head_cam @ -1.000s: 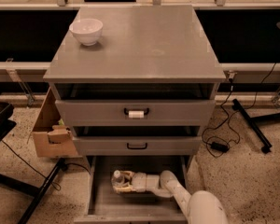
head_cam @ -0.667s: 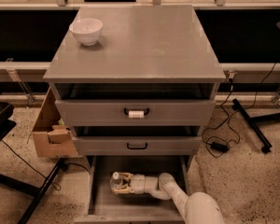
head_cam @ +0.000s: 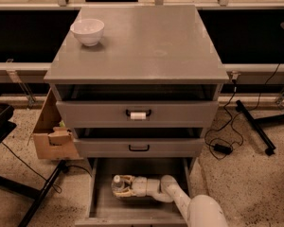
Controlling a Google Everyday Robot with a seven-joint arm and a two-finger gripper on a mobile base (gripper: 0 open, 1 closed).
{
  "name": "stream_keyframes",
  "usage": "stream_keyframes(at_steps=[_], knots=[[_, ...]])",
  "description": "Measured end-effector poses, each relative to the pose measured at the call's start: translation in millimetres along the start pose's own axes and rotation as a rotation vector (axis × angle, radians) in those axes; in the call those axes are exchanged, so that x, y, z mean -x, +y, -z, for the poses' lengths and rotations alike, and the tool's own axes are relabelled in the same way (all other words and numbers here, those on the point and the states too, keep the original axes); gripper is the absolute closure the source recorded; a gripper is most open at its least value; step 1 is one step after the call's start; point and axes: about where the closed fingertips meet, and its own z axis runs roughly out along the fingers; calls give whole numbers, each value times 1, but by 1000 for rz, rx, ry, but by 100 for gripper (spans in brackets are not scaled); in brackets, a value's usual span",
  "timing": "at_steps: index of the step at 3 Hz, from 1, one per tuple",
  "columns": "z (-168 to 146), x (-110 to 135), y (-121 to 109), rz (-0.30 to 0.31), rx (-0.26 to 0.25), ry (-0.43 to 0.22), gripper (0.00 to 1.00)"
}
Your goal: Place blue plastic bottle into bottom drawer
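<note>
The blue plastic bottle [head_cam: 117, 184], clear with a white cap, lies in the left part of the open bottom drawer [head_cam: 132, 211], low over its grey floor. My gripper [head_cam: 125, 188] reaches into the drawer from the lower right. Its pale fingers are opening around the bottle's body. The white arm runs from the frame's bottom edge up to the gripper and hides the bottle's right end.
Two upper drawers with black handles [head_cam: 138, 113] stand partly open above. A white bowl [head_cam: 88, 30] sits on the cabinet top at the back left. A cardboard box [head_cam: 49, 136] stands left of the cabinet. Cables and a black stand leg [head_cam: 255, 126] lie to the right.
The gripper and bottle have shifted slightly left inside the bottom drawer. The grip on the bottle is opening.
</note>
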Motion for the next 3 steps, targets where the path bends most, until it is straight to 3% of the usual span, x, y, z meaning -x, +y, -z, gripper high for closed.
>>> stream_keyframes(at_steps=[1,3], knots=[[0,0,0,0,0,0,0],[-2,9,-2,-3,19,7,0]])
